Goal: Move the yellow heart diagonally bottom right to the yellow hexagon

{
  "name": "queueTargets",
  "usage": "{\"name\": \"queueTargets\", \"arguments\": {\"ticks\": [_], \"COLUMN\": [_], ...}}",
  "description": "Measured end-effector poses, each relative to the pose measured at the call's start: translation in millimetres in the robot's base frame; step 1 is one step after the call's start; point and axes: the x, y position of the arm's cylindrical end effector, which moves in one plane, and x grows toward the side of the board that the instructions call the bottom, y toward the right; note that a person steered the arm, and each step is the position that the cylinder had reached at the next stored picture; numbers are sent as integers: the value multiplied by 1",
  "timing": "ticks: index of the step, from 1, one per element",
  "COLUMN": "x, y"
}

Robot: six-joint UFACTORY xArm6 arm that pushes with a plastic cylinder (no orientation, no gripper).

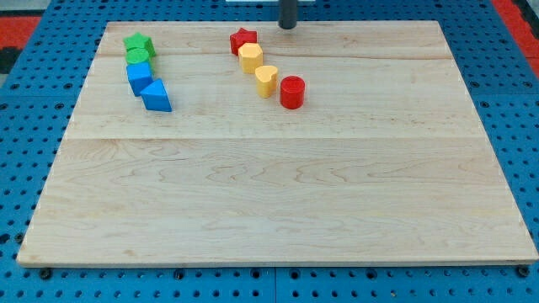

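Note:
The yellow heart (266, 80) lies in the upper middle of the wooden board (278, 194). The yellow hexagon (250, 57) sits just up and left of it, almost touching. Both are part of a diagonal row that runs from a red star (242, 39) at the upper left to a red cylinder (292, 92) at the lower right. My tip (288, 27) stands at the board's top edge, up and right of the red star and apart from all the blocks.
A second cluster sits at the upper left: a green star (137, 41), a green round block (138, 56), a blue cube (139, 77) and a blue triangle (156, 96). Blue pegboard surrounds the board.

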Motion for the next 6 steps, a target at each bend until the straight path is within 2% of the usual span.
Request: {"name": "queueTargets", "arguments": {"ticks": [1, 2, 4, 5, 6], "x": [0, 0, 0, 12, 61], "y": [-50, -78, -91, -140, -138]}}
